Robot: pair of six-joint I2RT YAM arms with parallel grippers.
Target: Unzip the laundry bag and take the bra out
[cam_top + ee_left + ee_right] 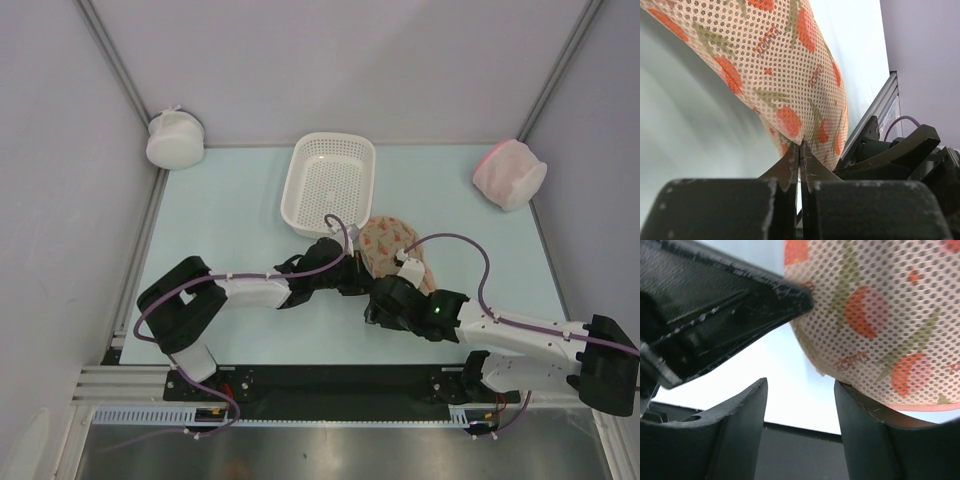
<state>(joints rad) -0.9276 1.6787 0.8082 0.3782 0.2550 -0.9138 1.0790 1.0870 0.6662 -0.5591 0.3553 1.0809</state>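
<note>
Two grippers meet at the near end of the laundry bag (388, 240), which lies on the pale green table (225, 215) just in front of the white basket (297, 190). The bag's far end is near the basket's front right corner.

The left gripper (799, 150) is clenched on the bag. In the left wrist view its two dark fingertips press together with a fold of the printed mesh caught between them at the bag's lower edge, and the fabric spreads up and to the left from that pinch. That end seems raised a little off the table, though the view is too close to be sure.

The right gripper (800, 407) is released, its fingers spread with bare table showing through the gap. The bag's pink-edged rim rests on the finger (865, 430) at the right of that view, and the other finger touches nothing. The left gripper's black finger reaches in from the upper left there, its tip against the bag's edge.

From above, both arms hide the bag's near end. A round white pouch (175, 140) sits in the far left corner and a pink-and-white pouch (508, 172) at the far right, both well apart from the bag.
</note>
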